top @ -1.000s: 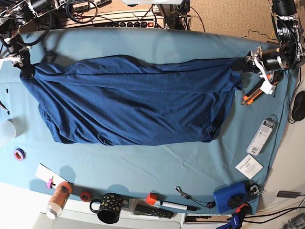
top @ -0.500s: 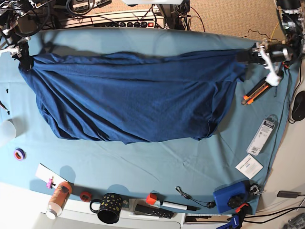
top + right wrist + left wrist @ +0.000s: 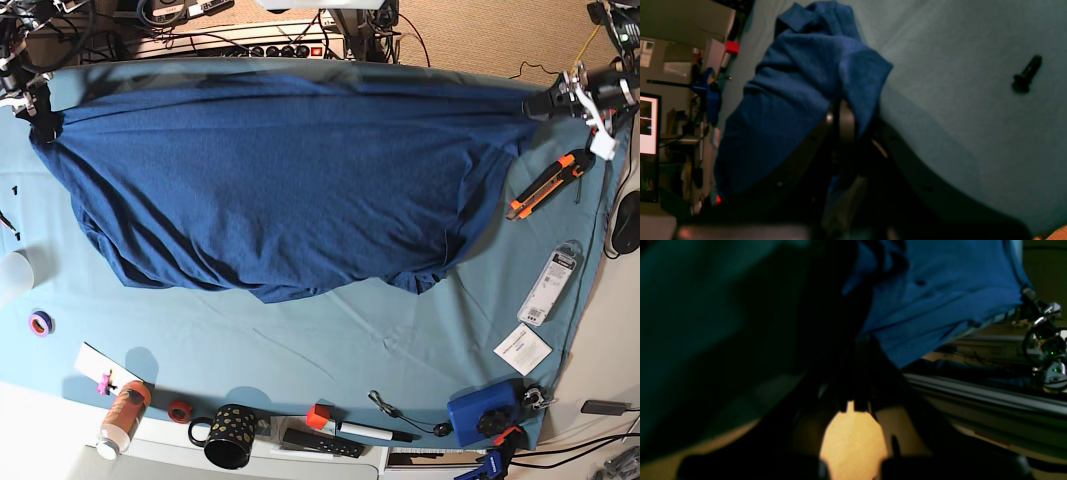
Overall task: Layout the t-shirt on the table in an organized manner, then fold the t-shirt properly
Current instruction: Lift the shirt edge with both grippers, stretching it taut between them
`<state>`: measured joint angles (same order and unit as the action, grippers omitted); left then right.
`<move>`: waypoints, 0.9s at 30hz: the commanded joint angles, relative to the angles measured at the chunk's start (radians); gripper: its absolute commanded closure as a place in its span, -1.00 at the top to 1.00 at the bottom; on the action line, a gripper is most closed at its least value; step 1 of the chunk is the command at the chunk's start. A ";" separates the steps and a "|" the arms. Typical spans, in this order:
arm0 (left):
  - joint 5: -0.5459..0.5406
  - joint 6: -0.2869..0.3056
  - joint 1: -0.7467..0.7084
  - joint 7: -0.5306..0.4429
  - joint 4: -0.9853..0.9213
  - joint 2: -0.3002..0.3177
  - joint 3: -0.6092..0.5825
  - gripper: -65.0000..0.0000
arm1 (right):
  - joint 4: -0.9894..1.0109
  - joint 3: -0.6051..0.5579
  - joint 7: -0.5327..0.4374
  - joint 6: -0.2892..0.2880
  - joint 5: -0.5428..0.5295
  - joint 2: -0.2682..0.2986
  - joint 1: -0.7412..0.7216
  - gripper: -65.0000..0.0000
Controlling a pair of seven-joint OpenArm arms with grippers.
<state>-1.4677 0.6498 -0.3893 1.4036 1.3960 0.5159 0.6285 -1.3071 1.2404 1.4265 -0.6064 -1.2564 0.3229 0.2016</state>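
The dark navy t-shirt point(image 3: 280, 180) is stretched wide across the back half of the table point(image 3: 330, 340), sagging to a rumpled lower edge. My right gripper point(image 3: 42, 122) is at the far left corner, shut on one bunched end of the t-shirt point(image 3: 800, 83); in the right wrist view the black fingers point(image 3: 843, 120) pinch the fabric. My left gripper point(image 3: 548, 102) is at the far right corner, shut on the other end. The left wrist view is dark, with the t-shirt point(image 3: 940, 296) running away from the shadowed fingers.
An orange box cutter point(image 3: 545, 185), a white packet point(image 3: 553, 285) and a paper card point(image 3: 522, 348) lie at the right. Along the front edge are a blue box point(image 3: 480, 412), a marker point(image 3: 370, 432), a dotted mug point(image 3: 230, 435) and a bottle point(image 3: 122, 415). A black bolt point(image 3: 1025, 75) lies at the left.
Both grippers have moved toward the table's far edge and further apart. The shirt's upper edge went with them and the fabric is pulled flatter and wider.
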 commanded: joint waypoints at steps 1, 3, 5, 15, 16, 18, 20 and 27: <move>-0.016 0.006 -0.005 -0.007 0.013 0.028 0.011 -1.00 | -0.014 0.005 -0.030 -0.003 -0.030 0.036 0.011 -1.00; -0.016 0.006 -0.014 -0.007 0.013 0.027 0.011 -1.00 | -0.014 0.005 -0.030 -0.003 -0.035 0.038 0.031 -1.00; -0.016 0.006 -0.022 -0.007 0.013 0.027 0.011 -1.00 | -0.014 0.005 -0.030 -0.003 -0.034 0.037 0.045 -1.00; -0.016 0.029 -0.079 -0.007 0.013 0.027 0.011 -1.00 | -0.014 0.005 -0.030 -0.003 -0.037 0.037 0.089 -1.00; -0.016 0.029 -0.082 -0.007 0.012 0.027 0.011 -1.00 | -0.014 0.005 -0.030 -0.004 -0.037 0.037 0.092 -1.00; -0.016 0.029 -0.087 -0.007 0.013 0.027 0.011 -1.00 | -0.014 0.005 -0.030 -0.004 -0.037 0.037 0.092 -1.00; -0.016 0.030 -0.087 -0.007 0.013 0.027 0.011 -1.00 | -0.014 0.005 -0.030 -0.004 -0.037 0.037 0.092 -1.00; -0.016 0.048 -0.053 -0.007 0.013 0.024 0.011 -1.00 | -0.014 0.004 -0.030 -0.031 -0.069 0.037 0.092 -1.00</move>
<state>-1.4673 0.6937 -0.4461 1.4029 1.3960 0.5156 0.6285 -1.3067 1.2377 1.4319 -0.6292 -1.2968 0.3290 0.2909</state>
